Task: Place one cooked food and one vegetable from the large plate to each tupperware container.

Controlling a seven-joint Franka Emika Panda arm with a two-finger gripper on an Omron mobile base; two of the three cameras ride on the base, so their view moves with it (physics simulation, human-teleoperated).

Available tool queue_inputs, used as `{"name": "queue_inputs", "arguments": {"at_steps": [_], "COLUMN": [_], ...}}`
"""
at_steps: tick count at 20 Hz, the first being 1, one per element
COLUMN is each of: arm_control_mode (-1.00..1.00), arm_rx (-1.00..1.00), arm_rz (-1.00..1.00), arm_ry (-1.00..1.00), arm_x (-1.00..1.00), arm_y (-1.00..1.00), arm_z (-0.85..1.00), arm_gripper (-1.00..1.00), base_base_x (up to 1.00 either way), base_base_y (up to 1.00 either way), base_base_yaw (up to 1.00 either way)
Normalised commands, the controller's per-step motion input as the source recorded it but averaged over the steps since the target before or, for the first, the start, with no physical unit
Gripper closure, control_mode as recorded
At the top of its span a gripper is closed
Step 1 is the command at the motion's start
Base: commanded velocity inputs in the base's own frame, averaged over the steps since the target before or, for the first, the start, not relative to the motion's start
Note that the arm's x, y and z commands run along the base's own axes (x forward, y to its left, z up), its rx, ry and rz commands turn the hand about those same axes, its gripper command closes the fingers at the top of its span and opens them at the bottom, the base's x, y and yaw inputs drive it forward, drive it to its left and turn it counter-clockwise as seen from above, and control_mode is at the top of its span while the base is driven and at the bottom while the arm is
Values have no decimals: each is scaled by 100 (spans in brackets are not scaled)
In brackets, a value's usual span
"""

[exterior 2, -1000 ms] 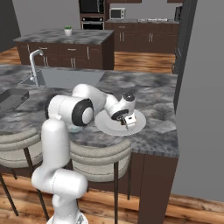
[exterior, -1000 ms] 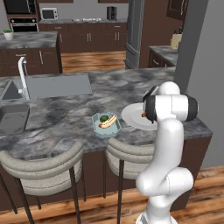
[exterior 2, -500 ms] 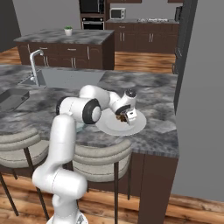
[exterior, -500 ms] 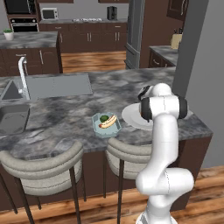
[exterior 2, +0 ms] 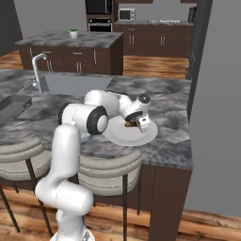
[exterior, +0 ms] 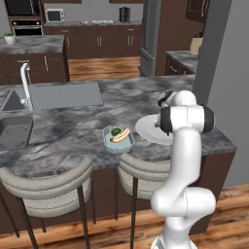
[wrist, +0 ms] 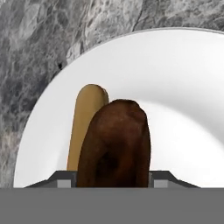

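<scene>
We find the gripper (exterior 2: 137, 123) down over the large white plate (exterior 2: 146, 137) on the marbled counter (exterior: 73, 126). In the hand view its finger tips (wrist: 65, 178) stand either side of a dark brown oval lump (wrist: 116, 144), which we take for the potato-like vegetable. The jaws look set close against that lump, so we judge them closed on it, though the contact faces are hidden. The lump appears to rest low on the plate; we cannot tell whether it is lifted.

An orange-brown elongated piece (wrist: 85, 124) lies on the plate just beside the lump, at ten o'clock from it in the hand view.

In the left base view the pale blue-green tub (exterior: 118, 139) sits at nine o'clock of the plate, near its rim. It holds the sausage in a bun (exterior: 120, 135) and a dark green lump (exterior: 115, 131). We judge that container complete.

The second container remains unserved. Both plate items have yet to go there.
</scene>
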Motion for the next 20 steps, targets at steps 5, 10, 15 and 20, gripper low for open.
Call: {"name": "queue_inputs", "arguments": {"at_steps": [5,10,15,20], "arm_control_mode": [-100,-100,-100,-100], "arm_rx": [-1,-13,-18,-16], "arm_rz": [8,18,22,5], "arm_ry": [-19,-3,0,0], "arm_x": [-61,-100,-100,-93], "arm_y": [0,0,18,77], "arm_z": [51,56,72,69], "arm_gripper": [100,100,100,100], "base_base_x": [0,0,0,0], "base_base_y": [0,0,0,0], "base_base_yaw": [0,0,0,0]}}
